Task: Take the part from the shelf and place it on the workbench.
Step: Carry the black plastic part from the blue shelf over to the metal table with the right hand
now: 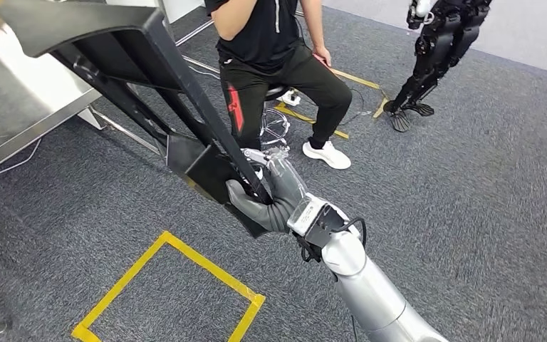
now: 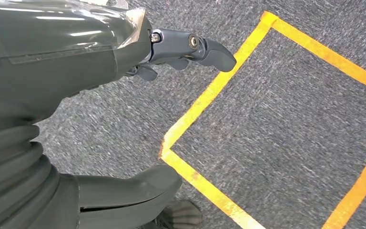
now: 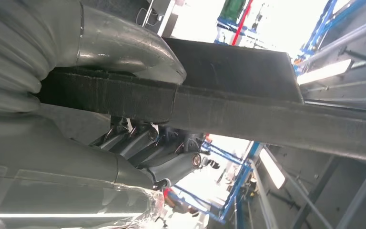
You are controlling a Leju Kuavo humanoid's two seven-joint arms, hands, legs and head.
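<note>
The part is a large black frame with a flat plate at its upper end and long bars. In the head view it hangs tilted above the carpet, its top reaching toward the steel workbench at the left. My right hand grips one bar near the frame's lower end. The right wrist view shows that black bar up close with my thumb wrapped over it. My left hand hangs over the floor, fingers apart and holding nothing.
A person sits on a stool just behind the part. Another robot's dark legs stand at the back right. A yellow tape square marks the grey carpet below the part, and the tape lies under my left hand.
</note>
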